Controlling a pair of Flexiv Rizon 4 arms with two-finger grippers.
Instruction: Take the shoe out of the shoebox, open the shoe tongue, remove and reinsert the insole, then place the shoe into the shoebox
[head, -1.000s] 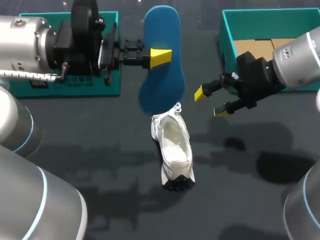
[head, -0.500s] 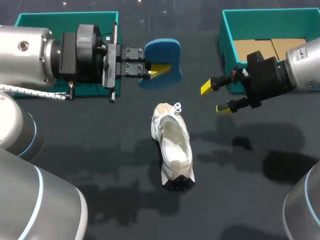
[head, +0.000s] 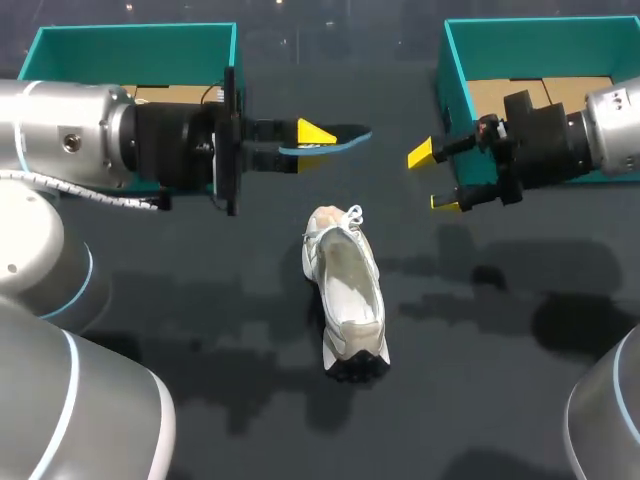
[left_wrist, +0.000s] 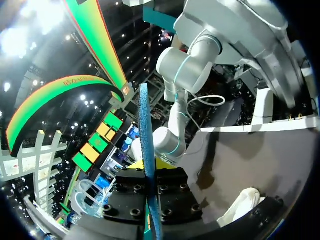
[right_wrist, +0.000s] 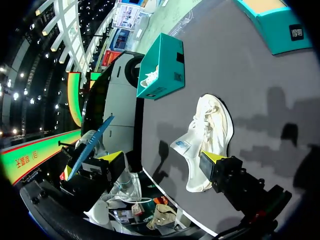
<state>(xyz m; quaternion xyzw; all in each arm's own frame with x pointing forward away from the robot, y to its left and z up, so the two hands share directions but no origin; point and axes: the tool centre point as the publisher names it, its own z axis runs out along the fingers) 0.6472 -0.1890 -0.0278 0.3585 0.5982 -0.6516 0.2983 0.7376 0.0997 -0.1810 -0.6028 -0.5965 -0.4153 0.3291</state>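
From above, the left gripper (head: 312, 138) is clamping the blue insole (head: 340, 142) edge-on, in the air between the left shoebox (head: 130, 38) and the right shoebox (head: 455, 90). The white shoe (head: 347, 290) is lying on the dark table (head: 200, 320), outside both boxes. The right gripper (head: 432, 178) is hanging beside the right shoebox with its jaws apart, holding nothing.

From the left wrist, the insole (left_wrist: 144, 140) is standing pinched between the fingers, and the shoe (left_wrist: 242, 205) is lying off to one side.

From the right wrist, the shoe (right_wrist: 210, 130) is lying ahead of the fingers, and the insole (right_wrist: 90, 142) is showing to the left of it.

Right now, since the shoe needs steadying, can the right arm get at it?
Probably yes: the right gripper is open and empty, and the shoe lies uncovered on the table; the left gripper holds the insole aside.
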